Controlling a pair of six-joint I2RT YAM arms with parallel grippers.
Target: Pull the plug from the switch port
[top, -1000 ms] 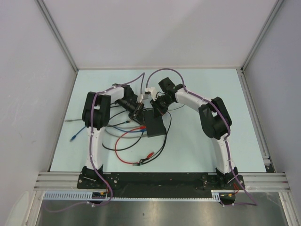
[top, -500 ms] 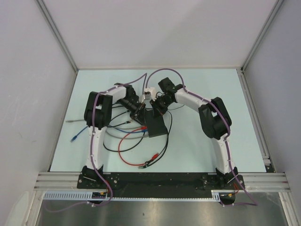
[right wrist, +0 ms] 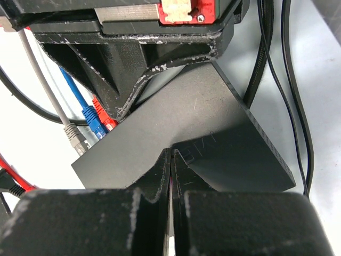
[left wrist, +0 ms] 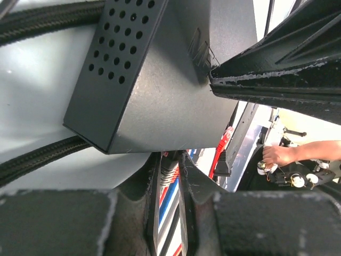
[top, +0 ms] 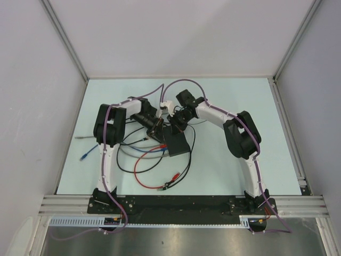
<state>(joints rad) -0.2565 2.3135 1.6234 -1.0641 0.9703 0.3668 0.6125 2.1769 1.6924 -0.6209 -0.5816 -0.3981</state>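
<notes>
The switch is a flat matte black box at mid-table, also in the left wrist view and the right wrist view. Grey, blue and red plugs sit in its left edge. My left gripper is at that edge, its jaws shut on a ribbed plug boot right at the switch; I cannot tell its colour. My right gripper is shut, its tips pressed on the switch's top.
Loose cables lie left of and in front of the switch: a red loop, a blue cable with a plug, a grey one and black ones. Enclosure walls stand on three sides.
Both grippers and the switch have shifted only slightly. The red cable loop has slid a little to the right.
</notes>
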